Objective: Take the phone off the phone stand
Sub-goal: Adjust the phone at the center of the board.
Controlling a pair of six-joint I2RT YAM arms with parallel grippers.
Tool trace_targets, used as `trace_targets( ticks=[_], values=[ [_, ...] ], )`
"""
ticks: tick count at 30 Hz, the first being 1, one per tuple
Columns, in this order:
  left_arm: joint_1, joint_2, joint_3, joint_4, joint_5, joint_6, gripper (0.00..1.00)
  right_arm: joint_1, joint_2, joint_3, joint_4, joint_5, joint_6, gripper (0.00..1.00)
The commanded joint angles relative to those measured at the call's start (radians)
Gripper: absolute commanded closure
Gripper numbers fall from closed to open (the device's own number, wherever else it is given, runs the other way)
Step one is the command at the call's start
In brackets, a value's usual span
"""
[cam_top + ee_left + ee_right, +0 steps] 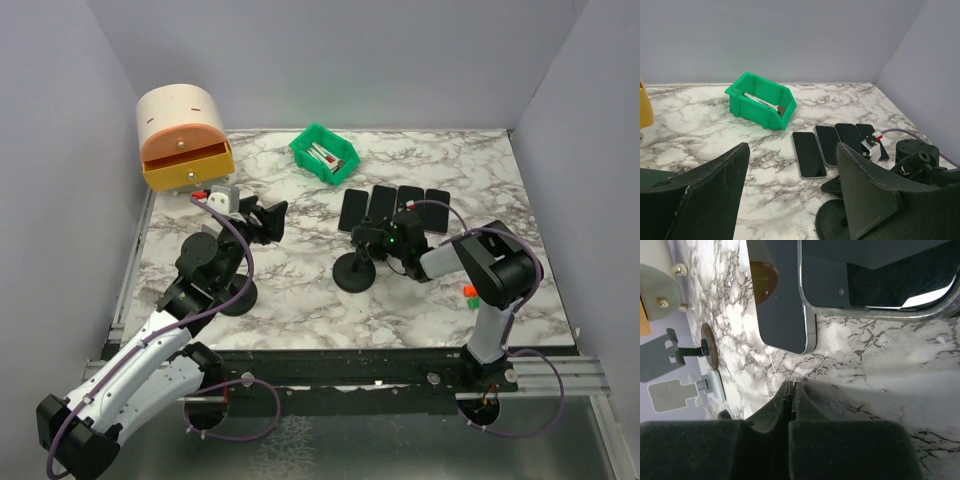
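The black phone stand (352, 271) stands mid-table on a round base, and I see no phone on it. Several dark phones lie flat in a row behind it, the leftmost phone (352, 210) nearest the stand. They also show in the left wrist view, where the leftmost phone (808, 154) lies beyond the stand's base (835, 222). My right gripper (377, 240) is shut and empty, low beside the stand. In the right wrist view its tips (791, 388) sit just above the marble beside a phone (785, 300). My left gripper (268, 222) is open and empty, left of the stand.
A green bin (324, 153) holding a pen-like item sits at the back. A beige box with an orange drawer (183, 140) stands at the back left. A black round base (237, 297) lies under the left arm. Small orange and green pieces (469, 292) sit by the right arm.
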Motion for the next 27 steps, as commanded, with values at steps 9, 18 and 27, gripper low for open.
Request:
trace_targets(
  ticks=[9,18,27],
  values=[
    [-0.008,-0.001,-0.004,-0.016,-0.002,0.006,0.29,0.008,0.081,0.060,-0.010,0.116,0.074,1.00],
    [-0.010,0.000,-0.003,-0.018,-0.004,0.008,0.29,0.007,0.105,0.104,-0.022,0.140,0.079,1.00],
    [-0.013,0.003,-0.003,-0.021,-0.012,0.013,0.29,-0.002,0.125,0.146,-0.039,0.150,0.086,1.00]
  ],
)
